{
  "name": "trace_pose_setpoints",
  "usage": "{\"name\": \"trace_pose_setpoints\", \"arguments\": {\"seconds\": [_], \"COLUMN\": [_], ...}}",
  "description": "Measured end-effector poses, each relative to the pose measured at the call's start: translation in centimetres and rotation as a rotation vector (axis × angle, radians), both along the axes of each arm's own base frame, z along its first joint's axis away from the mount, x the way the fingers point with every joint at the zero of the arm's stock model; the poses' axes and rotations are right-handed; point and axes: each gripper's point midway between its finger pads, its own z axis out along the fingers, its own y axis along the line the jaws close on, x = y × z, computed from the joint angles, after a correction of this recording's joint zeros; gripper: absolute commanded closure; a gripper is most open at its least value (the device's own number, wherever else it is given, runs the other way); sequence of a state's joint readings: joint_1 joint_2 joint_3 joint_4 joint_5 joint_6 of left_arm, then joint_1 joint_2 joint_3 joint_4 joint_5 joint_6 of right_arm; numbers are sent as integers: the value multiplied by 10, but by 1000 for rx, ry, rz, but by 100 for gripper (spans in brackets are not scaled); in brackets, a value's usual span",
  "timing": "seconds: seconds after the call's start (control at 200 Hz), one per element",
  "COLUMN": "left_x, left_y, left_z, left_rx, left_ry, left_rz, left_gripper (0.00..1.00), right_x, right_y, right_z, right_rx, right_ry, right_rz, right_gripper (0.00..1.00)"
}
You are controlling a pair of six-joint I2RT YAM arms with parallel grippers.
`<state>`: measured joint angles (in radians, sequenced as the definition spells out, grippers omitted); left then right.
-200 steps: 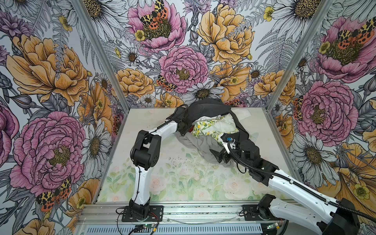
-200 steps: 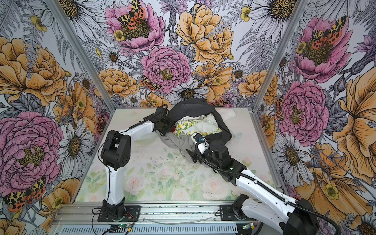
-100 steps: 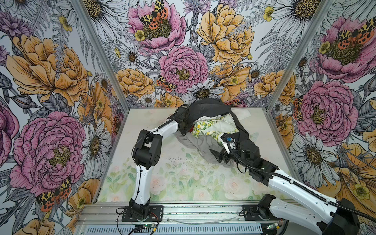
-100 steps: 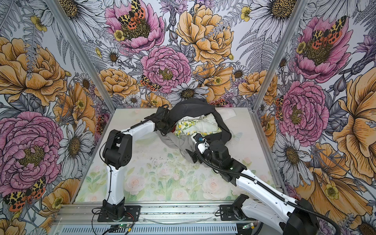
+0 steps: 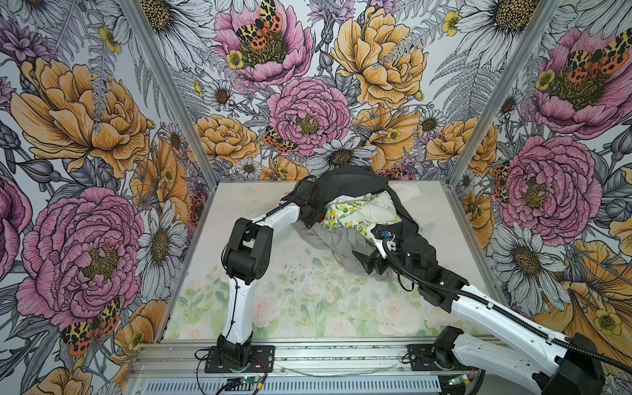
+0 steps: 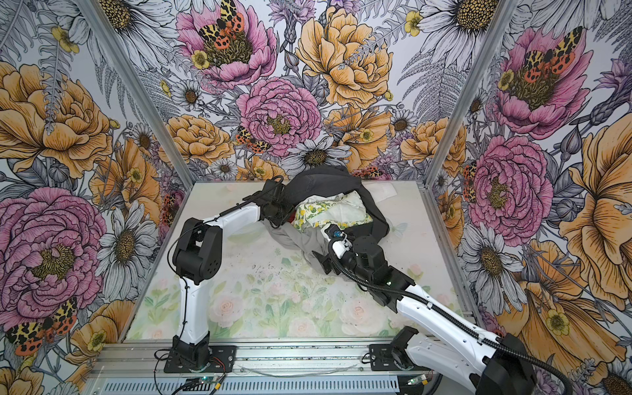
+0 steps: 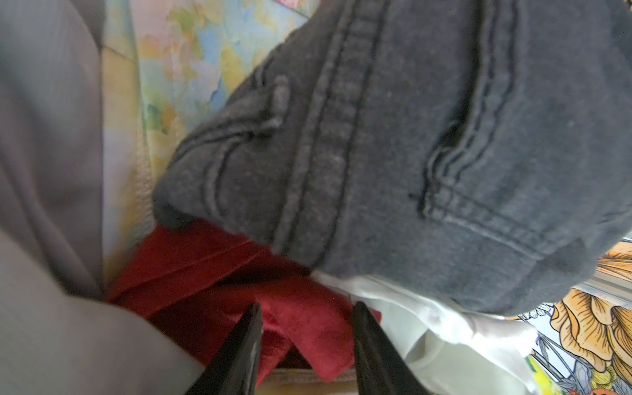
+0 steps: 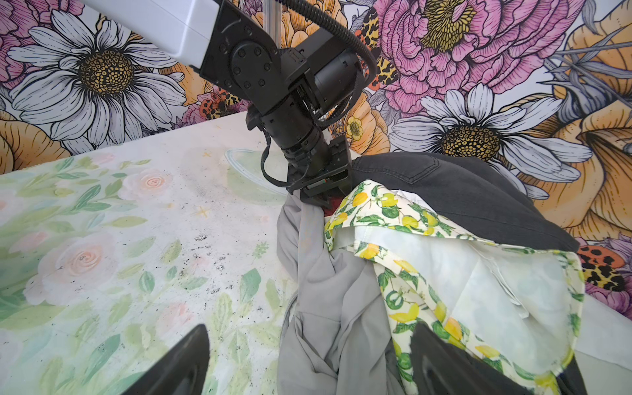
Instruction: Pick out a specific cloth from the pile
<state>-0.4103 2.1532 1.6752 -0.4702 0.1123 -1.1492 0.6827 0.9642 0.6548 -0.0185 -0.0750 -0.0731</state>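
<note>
**Two grippers open, red cloth not yet clamped**

Left gripper (image 7: 306, 306) sits low centre in the left wrist view. Its jaws are partway apart and straddle a fold of the cloth (image 7: 212, 273), with nothing clamped that I can see. Right gripper (image 8: 307, 328) is spread wide at the bottom of the right wrist view, over the light grey garment (image 8: 325, 290), and holds nothing.

The cloth is buried at the left edge of the pile (image 5: 352, 212). In both top views only a red sliver shows beside the left wrist. The dark charcoal garment (image 7: 410, 154) overhangs it from the upper right of the left wrist view. The grey garment crowds it on the left, and a white piece (image 7: 427, 325) touches it at lower right.

My read on how to do this step:
- Drive the fingers deeper so they take red fabric only.
- Keep the right-hand finger off the white piece.
- Close fully before you pull.
- Draw out low and slow toward the bare table (image 5: 273, 290) at centre left of the top views.
- If the pile drags along, pin the grey garment with your right gripper.
</note>
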Motion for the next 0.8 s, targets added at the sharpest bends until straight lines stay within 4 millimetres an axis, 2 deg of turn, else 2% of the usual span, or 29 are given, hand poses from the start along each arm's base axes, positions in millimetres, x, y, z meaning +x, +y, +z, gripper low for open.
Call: {"name": "trace_pose_setpoints", "arguments": {"seconds": [0.06, 0.125, 0.33, 0.655, 0.8], "left_x": [0, 0, 1, 4, 7], "left_y": [0, 0, 2, 6, 10], "left_z": [-1, -4, -16, -16, 3], "left_rx": [-2, -3, 14, 48, 68], "left_ry": [2, 7, 21, -1, -48], "left_rz": [4, 8, 14, 16, 10], "left_gripper": [65, 76, 100, 100, 100], "right_x": [0, 0, -1, -2, -2], "right_y": [0, 0, 0, -1, -1], "right_z": [0, 0, 1, 5, 6], "right_rx": [1, 1, 3, 11, 10], "right_ry": [0, 0, -2, -13, -14], "right_rz": [1, 1, 1, 2, -1], "right_gripper": [8, 8, 8, 8, 8]}}
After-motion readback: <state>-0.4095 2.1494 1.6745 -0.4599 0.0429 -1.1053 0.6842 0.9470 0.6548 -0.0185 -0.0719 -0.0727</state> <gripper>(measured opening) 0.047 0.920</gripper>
